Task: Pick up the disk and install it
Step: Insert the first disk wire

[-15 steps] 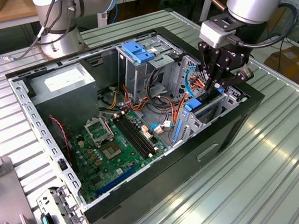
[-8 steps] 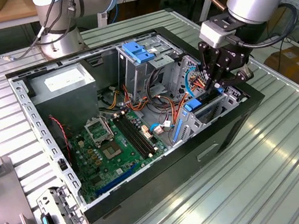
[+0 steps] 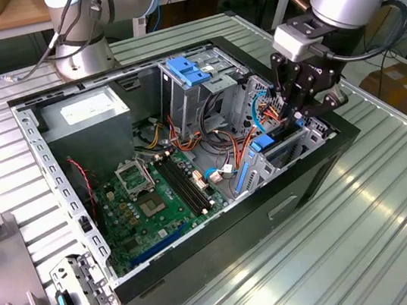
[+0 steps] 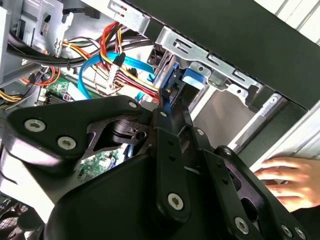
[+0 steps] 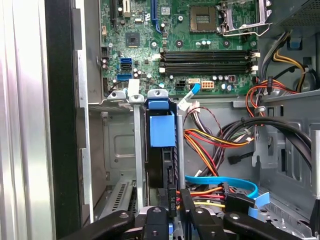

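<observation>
disk (image 5: 162, 150) stands on edge in its slot at the computer case's (image 3: 225, 249) front corner | pincer (image 5: 175, 200) part open at disk's end | risk, a guess: colored wires (image 5: 210, 142) just beside could snag | farther: green board (image 5: 175, 55), hand (image 4: 287, 177) outside case

You had a black gripper (image 3: 298, 108), a green motherboard (image 5: 165, 40), the disk's (image 5: 162, 131) bright blue carrier, red, yellow and orange wires (image 5: 210, 142), and a silver ribbed table (image 3: 368, 227).
</observation>
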Tool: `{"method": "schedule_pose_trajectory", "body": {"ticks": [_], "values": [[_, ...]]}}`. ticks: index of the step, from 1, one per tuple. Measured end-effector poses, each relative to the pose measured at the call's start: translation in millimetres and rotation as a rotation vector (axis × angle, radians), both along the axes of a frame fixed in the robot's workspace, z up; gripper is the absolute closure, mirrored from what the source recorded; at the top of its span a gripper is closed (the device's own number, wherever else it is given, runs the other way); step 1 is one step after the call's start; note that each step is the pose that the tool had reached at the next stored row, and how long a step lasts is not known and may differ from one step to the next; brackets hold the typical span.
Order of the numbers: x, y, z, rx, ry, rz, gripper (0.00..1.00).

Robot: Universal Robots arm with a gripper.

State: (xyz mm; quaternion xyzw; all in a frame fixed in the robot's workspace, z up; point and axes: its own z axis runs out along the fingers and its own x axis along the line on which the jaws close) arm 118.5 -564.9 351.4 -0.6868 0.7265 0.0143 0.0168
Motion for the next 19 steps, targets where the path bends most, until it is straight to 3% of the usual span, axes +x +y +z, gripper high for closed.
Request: {"method": "schedule_pose_trajectory", "body": {"ticks": [5, 7, 19], "values": [[0.0, 0.1, 1.5, -0.0026, 0.0, 0.0, 0.77], [0.0, 0.1, 1.5, -0.0029, 0.0, 0.0, 0.89], [0.0, 0.1, 1.5, -0.0044, 0.0, 0.0, 0.89]]}}
